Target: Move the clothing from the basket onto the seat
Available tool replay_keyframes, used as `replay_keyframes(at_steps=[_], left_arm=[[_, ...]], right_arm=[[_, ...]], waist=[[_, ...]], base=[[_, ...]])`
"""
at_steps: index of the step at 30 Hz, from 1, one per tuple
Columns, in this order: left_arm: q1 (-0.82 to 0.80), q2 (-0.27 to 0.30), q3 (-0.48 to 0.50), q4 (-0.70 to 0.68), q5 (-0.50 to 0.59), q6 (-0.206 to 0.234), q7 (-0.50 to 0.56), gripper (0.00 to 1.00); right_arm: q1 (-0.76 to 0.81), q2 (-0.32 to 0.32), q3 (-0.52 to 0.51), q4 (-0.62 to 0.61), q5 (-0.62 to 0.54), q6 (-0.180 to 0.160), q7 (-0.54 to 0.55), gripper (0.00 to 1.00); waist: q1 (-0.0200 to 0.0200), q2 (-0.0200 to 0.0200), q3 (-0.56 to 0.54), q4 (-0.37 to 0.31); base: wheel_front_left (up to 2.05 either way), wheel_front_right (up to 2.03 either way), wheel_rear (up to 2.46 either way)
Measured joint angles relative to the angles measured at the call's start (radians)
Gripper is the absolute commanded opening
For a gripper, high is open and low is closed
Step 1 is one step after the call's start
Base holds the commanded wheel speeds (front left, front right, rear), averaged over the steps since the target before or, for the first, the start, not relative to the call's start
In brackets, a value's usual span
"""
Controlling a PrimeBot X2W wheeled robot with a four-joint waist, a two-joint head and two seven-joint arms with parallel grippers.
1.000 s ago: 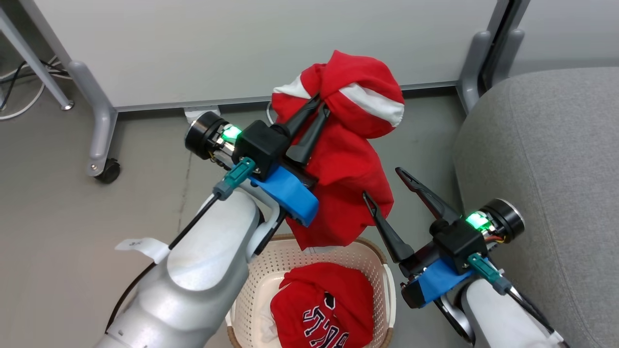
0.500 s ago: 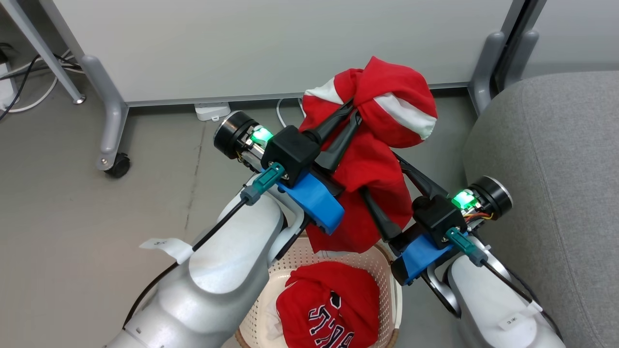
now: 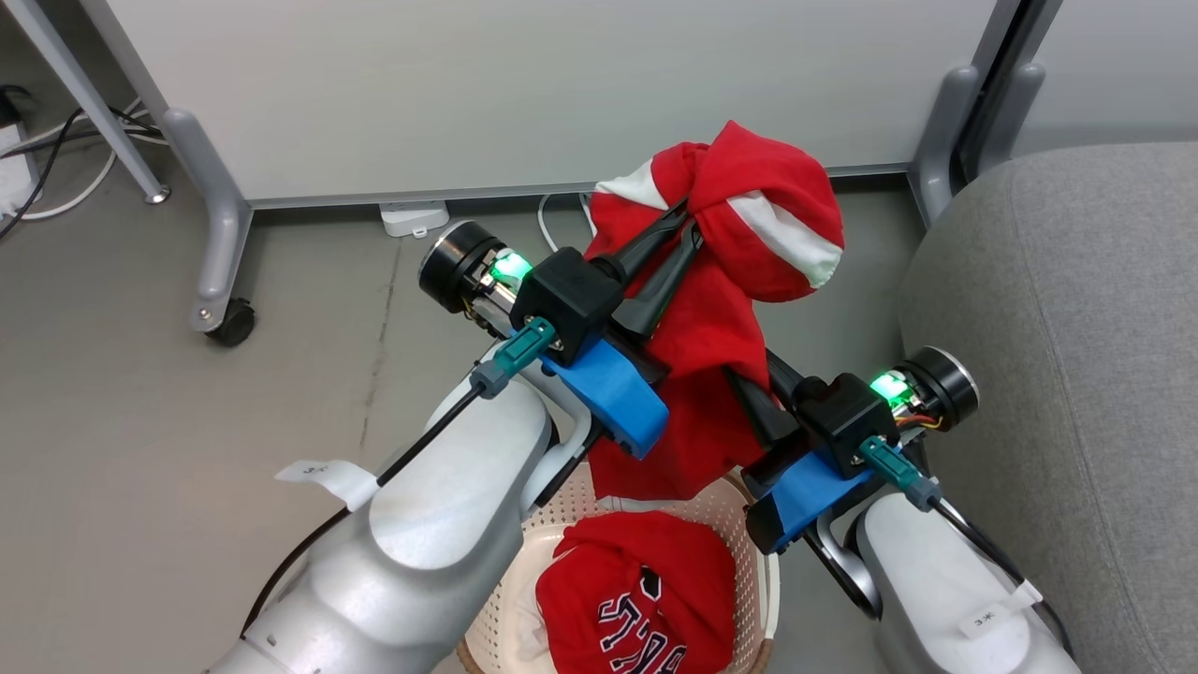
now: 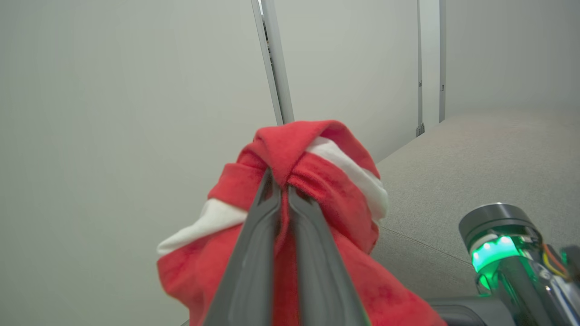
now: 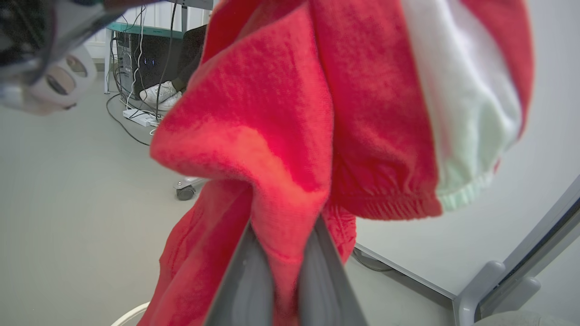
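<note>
The left end effector (image 3: 691,225) is clenched on the bunched top of the banded garment (image 3: 721,281), which is held at the centre of the head frame above the basket (image 3: 760,562). The right end effector (image 3: 749,374) is clamped on a lower fold of the same garment; in the right wrist view red fabric is pinched between both fingers. Whether the hanging hem touches the basket rim cannot be told. The jersey (image 3: 636,599) lies inside the basket at the lower centre, ungrasped. No clothing is seen on the visible part of the seat (image 3: 1076,328) at the right of the frame.

Progress is judged as early: one garment is lifted but not delivered. It remains to be carried rightward over the seat and released; the jersey is then to be fetched and placed likewise.
</note>
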Motion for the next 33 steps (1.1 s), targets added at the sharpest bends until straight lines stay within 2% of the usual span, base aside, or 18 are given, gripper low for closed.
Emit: replay_keyframes(at_steps=[5,6,7,22,33], left_arm=[[0.000,-0.001,0.000,0.004,0.000,0.000,0.000,0.00],[0.000,-0.001,0.002,0.005,0.000,0.000,0.000,0.45],[0.000,-0.001,0.005,0.006,0.001,0.001,0.000,1.00],[0.004,-0.004,0.021,0.006,0.026,0.007,0.000,1.00],[0.021,0.011,0.032,-0.014,0.038,0.009,-0.001,1.00]], right_arm=[[0.001,0.001,0.002,-0.004,0.008,0.000,0.000,0.00],[0.002,0.002,0.002,-0.006,0.012,0.000,0.000,0.00],[0.002,0.002,0.002,-0.006,0.016,0.000,0.000,0.00],[0.011,0.005,-0.021,-0.024,0.034,0.000,0.000,0.00],[0.022,0.007,-0.082,-0.071,0.040,0.000,0.000,0.00]], waist=[[0.0000,0.0000,-0.002,-0.001],[0.0000,0.0000,-0.002,-0.001],[0.0000,0.0000,-0.002,0.000],[0.0000,0.0000,0.014,-0.001],[0.0000,0.0000,0.051,-0.070]], base=[[0.00,0.00,0.00],[0.00,0.00,0.00],[0.00,0.00,0.00],[0.00,0.00,0.00],[0.00,0.00,0.00]])
